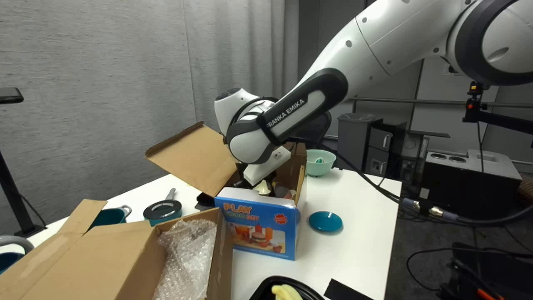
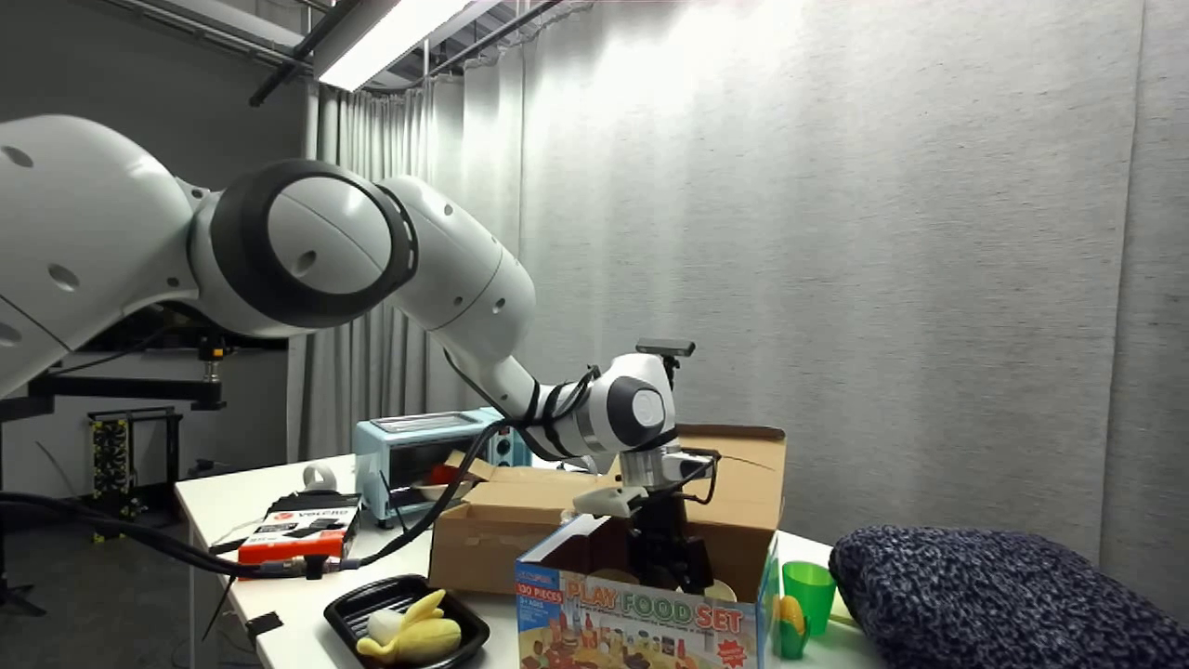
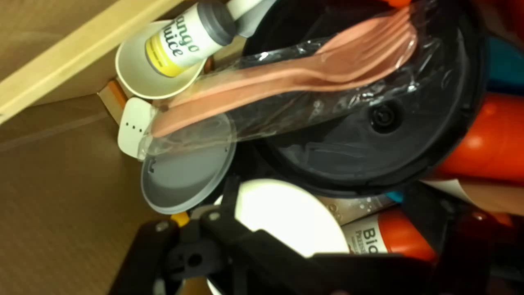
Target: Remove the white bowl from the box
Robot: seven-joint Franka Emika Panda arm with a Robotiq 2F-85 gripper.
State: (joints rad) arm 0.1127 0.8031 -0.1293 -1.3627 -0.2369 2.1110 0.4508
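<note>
Grasp stage, presumably: gripper (image 3: 321, 194) spread wide at the white bowl (image 3: 288, 217), seemingly holding nothing. Next: close on its rim, lift from the box (image 3: 61, 229)

- In an exterior view: raised, angled down across the surface (image 1: 362, 208); large cardboard box (image 1: 112, 250) nearest, arm (image 1: 358, 46) upper right.
- In an exterior view: near level, ceiling light (image 2: 395, 37) in frame; dark cushion (image 2: 994, 595) close, arm left, curtain (image 2: 817, 279) behind.
- Both exterior views share arm, surface, black tray (image 2: 351, 618).
- Wrist view: close, down past gripper (image 3: 327, 200) into brown-walled container (image 3: 61, 205).
</note>
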